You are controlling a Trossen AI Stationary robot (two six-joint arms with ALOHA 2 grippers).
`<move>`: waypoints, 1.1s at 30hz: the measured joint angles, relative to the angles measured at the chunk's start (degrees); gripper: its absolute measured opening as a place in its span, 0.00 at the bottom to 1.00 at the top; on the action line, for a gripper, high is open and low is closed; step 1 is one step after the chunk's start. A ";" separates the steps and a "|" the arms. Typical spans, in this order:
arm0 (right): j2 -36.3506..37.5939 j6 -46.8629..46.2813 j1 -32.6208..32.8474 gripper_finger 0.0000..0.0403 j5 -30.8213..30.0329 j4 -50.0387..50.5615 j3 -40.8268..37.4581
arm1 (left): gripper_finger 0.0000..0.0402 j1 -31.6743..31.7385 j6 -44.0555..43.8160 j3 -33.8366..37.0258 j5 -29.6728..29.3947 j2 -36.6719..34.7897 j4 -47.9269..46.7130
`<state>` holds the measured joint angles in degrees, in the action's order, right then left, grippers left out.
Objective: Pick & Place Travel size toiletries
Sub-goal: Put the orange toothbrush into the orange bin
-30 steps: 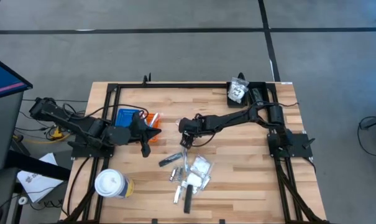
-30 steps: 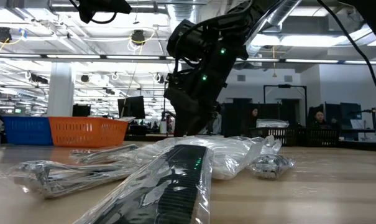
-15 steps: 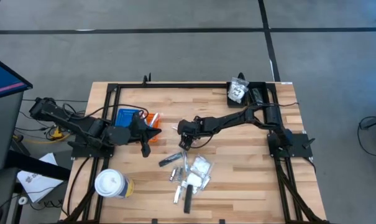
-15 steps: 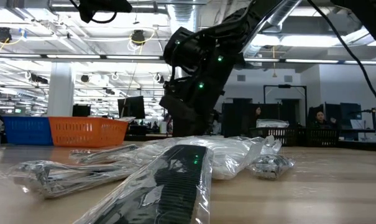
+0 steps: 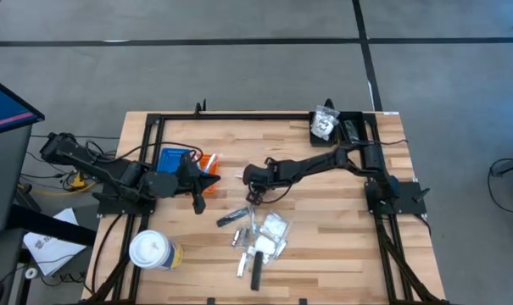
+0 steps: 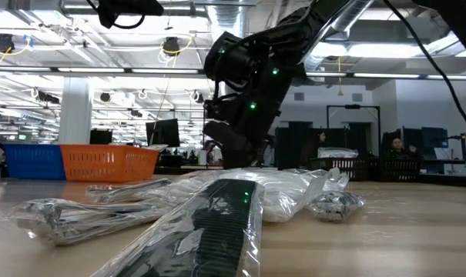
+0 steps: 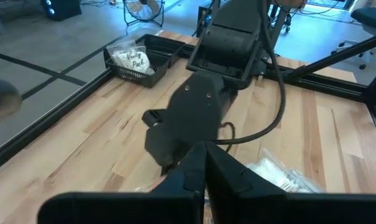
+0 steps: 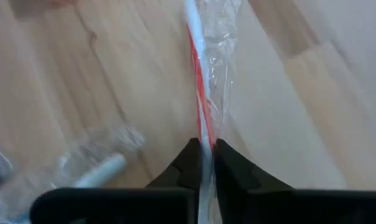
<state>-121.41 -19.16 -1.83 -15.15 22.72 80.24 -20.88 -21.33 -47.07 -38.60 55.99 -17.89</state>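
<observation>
The travel size toiletries (image 5: pixel 260 235) lie heaped in the middle of the table: clear packets with white contents, thin sticks and a dark flat stick (image 6: pixel 217 223) in a clear wrapper. My right gripper (image 5: pixel 253 202) stands at the heap's far edge. It points steeply down and is shut on a thin white and red stick (image 8: pixel 199 74) in a clear wrapper. My left gripper (image 5: pixel 197 200) hangs shut to the left of the heap, above the wood, holding nothing. My right gripper pinches the wrapped white and red stick (image 8: pixel 204 138) between its two fingertips (image 8: pixel 189 163), wrapper and stick together. The fingers come slanting down from above. The stick runs on away from the fingers and lies along the wood. Which end they have, the gripper hides.
A blue tray and an orange tray (image 5: pixel 188 159) stand side by side at the far left, close to my left arm. A black basket (image 5: pixel 326 127) with packets sits at the far right corner. A round white lidded cup (image 5: pixel 150 250) stands near the front left.
My right gripper has shut on the wrapped stick at the heap's far edge. Its fingers stood apart a second ago and are now together. It has stayed over the same spot. The heap has not shifted.
</observation>
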 joint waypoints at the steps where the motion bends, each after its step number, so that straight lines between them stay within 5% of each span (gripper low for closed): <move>1: 0.83 0.31 0.10 0.06 -1.58 1.21 -0.25 | 0.00 0.00 0.04 0.00 -0.17 0.00 -0.02; 7: 10.53 4.73 1.81 0.02 -9.96 0.41 -0.03 | 0.00 -0.15 2.59 0.00 -0.69 0.00 1.91; 14: 23.41 13.29 6.46 0.04 -12.15 -9.43 -1.22 | 0.00 -2.26 5.09 0.00 -0.95 0.00 4.33; 18: 30.47 18.72 9.25 0.02 -7.52 -26.03 -8.22 | 0.00 -3.94 8.96 0.30 -0.93 0.00 7.33; 25: 39.31 19.21 11.84 0.04 5.15 -53.03 -23.06 | 0.00 -5.73 25.52 10.09 1.77 -0.95 39.32; 29: 40.12 21.53 13.48 0.02 12.45 -65.74 -26.77 | 0.00 -3.94 28.52 15.53 11.84 -0.87 54.40; 33: 39.10 22.19 14.62 0.03 13.99 -66.80 -26.87 | 0.04 -1.85 28.44 16.24 19.43 -0.85 56.96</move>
<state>-82.32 3.03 12.79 -1.16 -44.08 53.36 -22.74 7.11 -30.83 -19.17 55.14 39.07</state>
